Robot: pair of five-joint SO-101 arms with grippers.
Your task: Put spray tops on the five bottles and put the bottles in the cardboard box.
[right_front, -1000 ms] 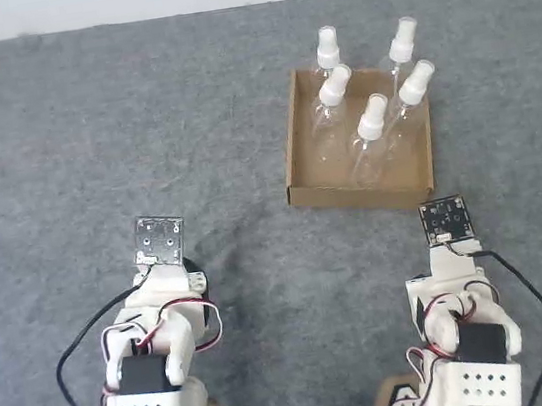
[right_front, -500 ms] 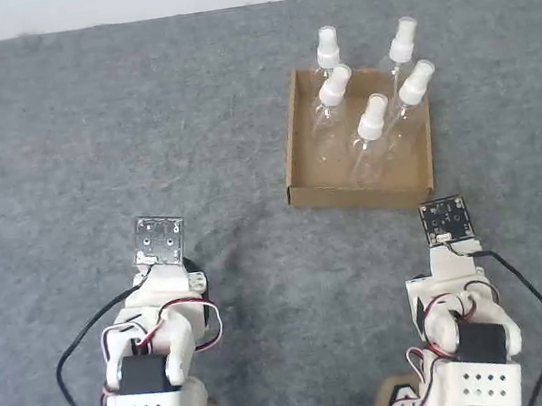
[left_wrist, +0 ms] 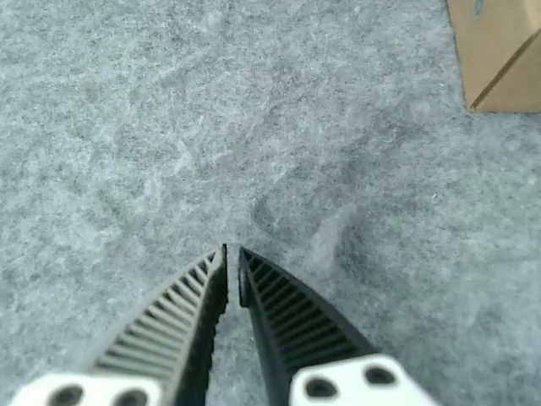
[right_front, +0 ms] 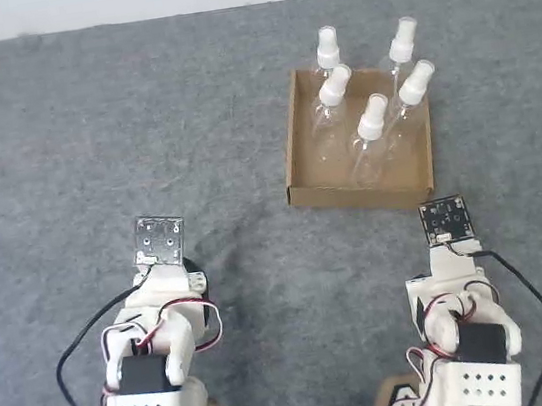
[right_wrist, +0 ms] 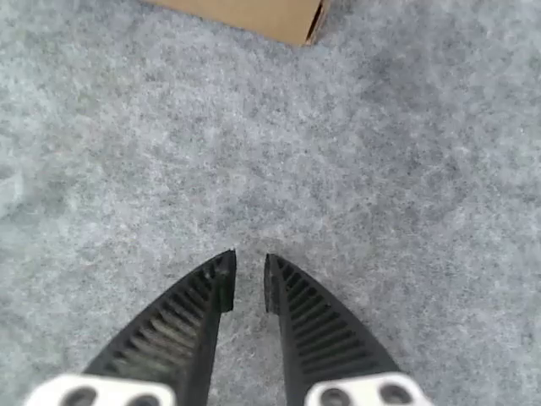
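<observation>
High view shows you five clear bottles [right_front: 365,154], white spray tops [right_front: 372,118] fitted, upright in the shallow cardboard box [right_front: 361,196] on fuzzy grey felt [right_front: 140,131]. Ribbed left gripper [left_wrist: 232,249] is pinched together and the right gripper [right_wrist: 249,256] is a crack apart (both empty).

Left gripper [left_wrist: 232,254] sits low over grey carpet [left_wrist: 152,118]. Black ribbed fingers [left_wrist: 287,313] are drawn together, tips all but touching, nothing between them. One corner of the cardboard box [left_wrist: 494,46] pokes in at a corner of the frame, resting on the carpet, well apart from the fingertips.
</observation>
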